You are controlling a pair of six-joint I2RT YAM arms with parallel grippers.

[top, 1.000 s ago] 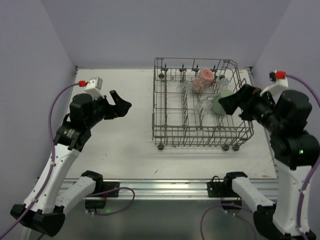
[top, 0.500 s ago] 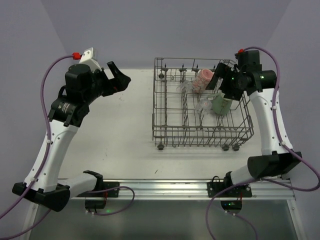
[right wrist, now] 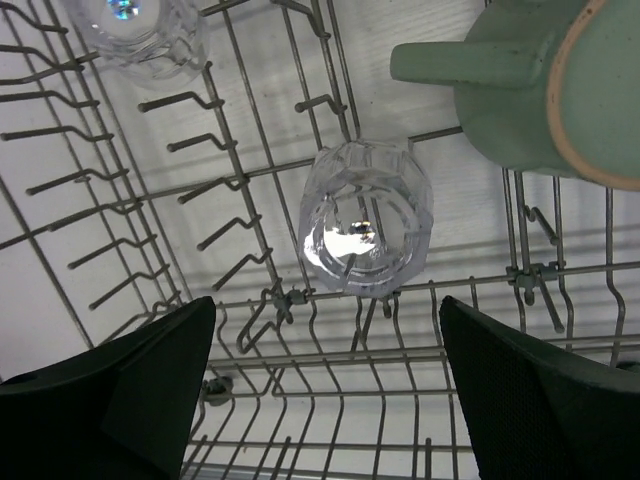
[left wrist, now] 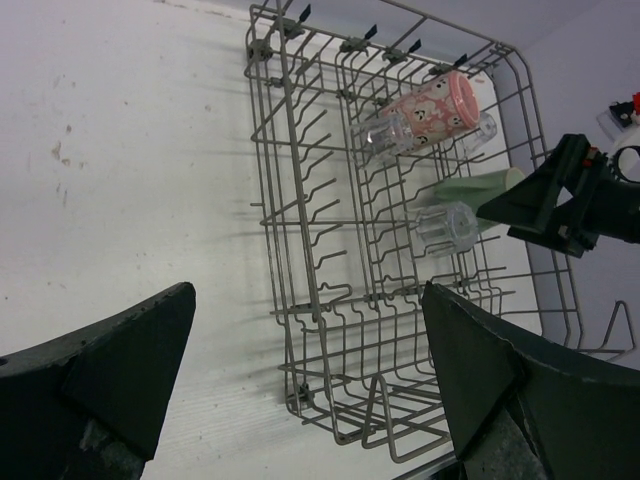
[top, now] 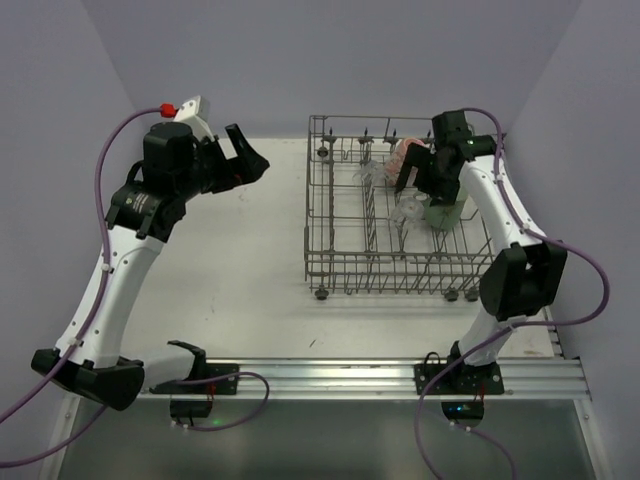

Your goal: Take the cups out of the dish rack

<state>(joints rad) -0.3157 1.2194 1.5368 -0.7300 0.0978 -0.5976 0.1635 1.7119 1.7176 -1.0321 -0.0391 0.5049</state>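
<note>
Right tool [right wrist: 325, 390] is spread wide, glass [right wrist: 365, 220] centred below it. I'd drop straight down and keep off the mug [right wrist: 520, 90] alongside. Left tool [left wrist: 310, 385] is spread too, holding nothing.

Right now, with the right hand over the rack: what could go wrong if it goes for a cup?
1. The open right hand is aimed at a clear tumbler lodged among the dish rack tines; a finger could snag a wire going down.
2. The mint mug sits close beside it, so a finger may nudge it.
3. Smooth glass may slip from the grasp.
</note>
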